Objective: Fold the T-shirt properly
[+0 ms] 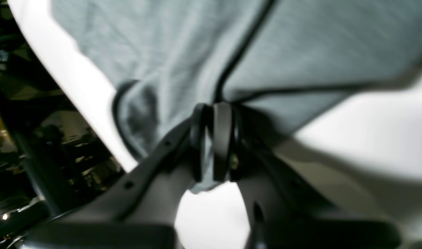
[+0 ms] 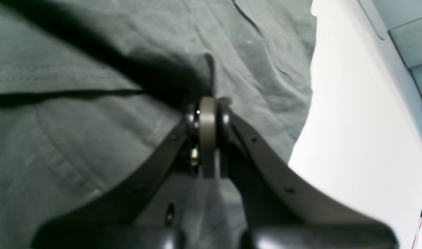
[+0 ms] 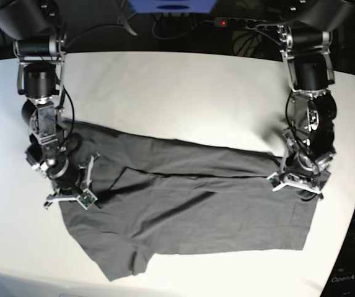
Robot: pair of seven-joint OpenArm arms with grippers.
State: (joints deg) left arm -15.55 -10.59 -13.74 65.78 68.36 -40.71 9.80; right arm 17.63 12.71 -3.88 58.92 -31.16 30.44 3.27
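The dark grey T-shirt [image 3: 189, 210] lies on the white table [image 3: 177, 93], its top edge folded down over the body in a long band. My left gripper [image 3: 295, 185] is at the shirt's right edge, shut on a pinch of cloth; the left wrist view shows its jaws [image 1: 216, 110] closed on a fold of the T-shirt [image 1: 162, 45]. My right gripper [image 3: 69, 199] is at the shirt's left edge, also shut on cloth; the right wrist view shows its jaws [image 2: 207, 103] pinching the T-shirt [image 2: 75, 131].
The table's edge [image 1: 75, 90] runs close to the left gripper, with dark frame parts beyond it. A power strip [image 3: 251, 23] and cables lie behind the table. Light blue panels [image 2: 404, 31] stand past the table's near side.
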